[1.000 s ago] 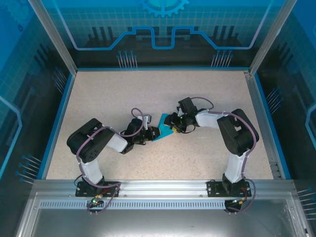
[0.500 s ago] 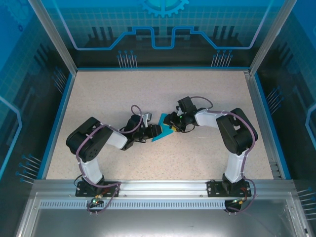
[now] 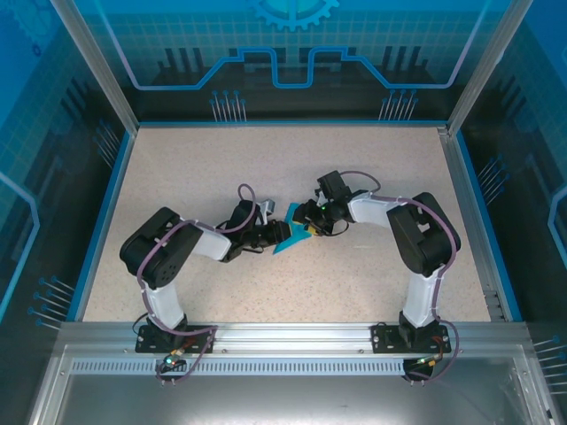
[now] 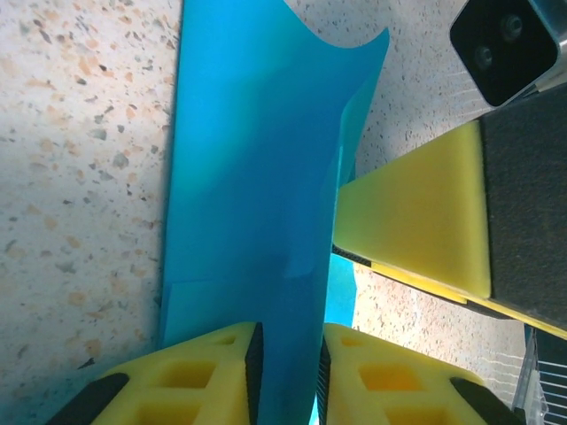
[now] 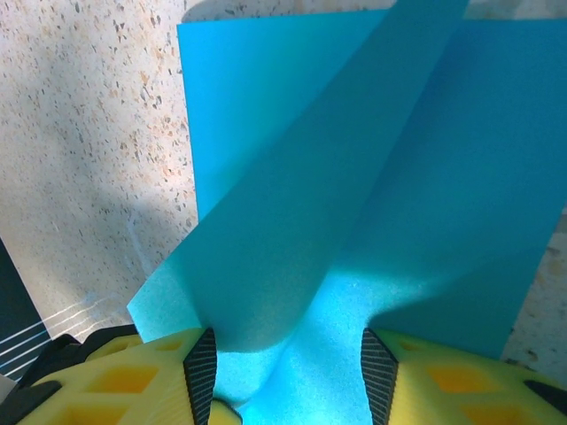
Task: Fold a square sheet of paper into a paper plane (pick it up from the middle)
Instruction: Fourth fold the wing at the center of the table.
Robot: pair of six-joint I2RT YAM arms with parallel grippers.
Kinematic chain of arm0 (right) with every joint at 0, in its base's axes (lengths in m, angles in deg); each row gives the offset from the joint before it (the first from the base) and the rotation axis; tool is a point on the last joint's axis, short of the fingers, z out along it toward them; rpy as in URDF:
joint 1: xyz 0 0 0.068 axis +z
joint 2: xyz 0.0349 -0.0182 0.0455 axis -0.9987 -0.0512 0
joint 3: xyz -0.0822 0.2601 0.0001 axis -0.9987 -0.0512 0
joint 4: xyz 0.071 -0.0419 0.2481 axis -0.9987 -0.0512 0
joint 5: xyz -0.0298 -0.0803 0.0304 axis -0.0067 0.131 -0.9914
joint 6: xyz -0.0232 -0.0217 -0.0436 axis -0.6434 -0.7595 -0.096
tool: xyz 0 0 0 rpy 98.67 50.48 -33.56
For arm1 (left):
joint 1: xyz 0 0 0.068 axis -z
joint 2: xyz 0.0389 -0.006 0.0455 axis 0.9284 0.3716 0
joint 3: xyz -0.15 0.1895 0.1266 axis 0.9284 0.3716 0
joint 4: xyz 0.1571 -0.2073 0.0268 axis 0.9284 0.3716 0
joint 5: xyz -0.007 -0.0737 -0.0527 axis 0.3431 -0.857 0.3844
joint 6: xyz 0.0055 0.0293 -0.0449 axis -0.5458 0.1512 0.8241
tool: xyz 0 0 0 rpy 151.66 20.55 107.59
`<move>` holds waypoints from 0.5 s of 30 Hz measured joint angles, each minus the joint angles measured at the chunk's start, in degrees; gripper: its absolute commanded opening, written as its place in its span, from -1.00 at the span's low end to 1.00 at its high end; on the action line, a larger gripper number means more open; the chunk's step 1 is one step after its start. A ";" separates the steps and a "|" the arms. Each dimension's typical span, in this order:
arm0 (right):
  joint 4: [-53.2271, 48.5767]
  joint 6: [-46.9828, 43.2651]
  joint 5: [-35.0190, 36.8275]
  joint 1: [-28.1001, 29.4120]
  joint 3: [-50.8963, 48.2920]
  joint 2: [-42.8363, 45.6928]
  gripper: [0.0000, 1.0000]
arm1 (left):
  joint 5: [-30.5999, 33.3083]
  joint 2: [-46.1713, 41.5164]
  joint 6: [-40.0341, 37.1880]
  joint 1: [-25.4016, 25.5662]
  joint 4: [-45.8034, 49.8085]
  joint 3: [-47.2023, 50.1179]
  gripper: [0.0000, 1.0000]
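While the sheet [image 3: 291, 241] lies half folded at the middle of the table [image 3: 266, 168], the left gripper [image 4: 285, 372] pinches a raised crease; the right gripper [image 5: 283, 381] straddles a bulge, grip unclear. An early fold seems in hand; next, press the crease flat and square

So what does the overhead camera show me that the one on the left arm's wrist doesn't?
Overhead: the whole left arm and right arm, bolted at the near edge of the speckled table, with the left claw and right claw meeting mid-table.

Left wrist camera: a close-up of the blue paper running up between the left claw's yellow fingers as a raised fold, with a yellow pad of the right claw just beside it.

Shared: the blue paper, the speckled tabletop and both claws.
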 measured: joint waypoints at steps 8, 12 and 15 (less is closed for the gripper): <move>-3.45 -1.46 0.61 0.11 1.77 -0.35 0.04 | -0.74 -4.48 -0.37 -2.12 7.26 -0.28 -0.12; -6.45 -2.34 1.92 0.22 3.28 -0.61 0.07 | -0.44 -8.09 -0.42 -2.99 10.71 -0.28 -0.11; -8.52 -2.86 2.58 0.50 4.79 -1.27 0.07 | -0.50 -9.07 -0.26 -3.04 11.54 -0.28 -0.13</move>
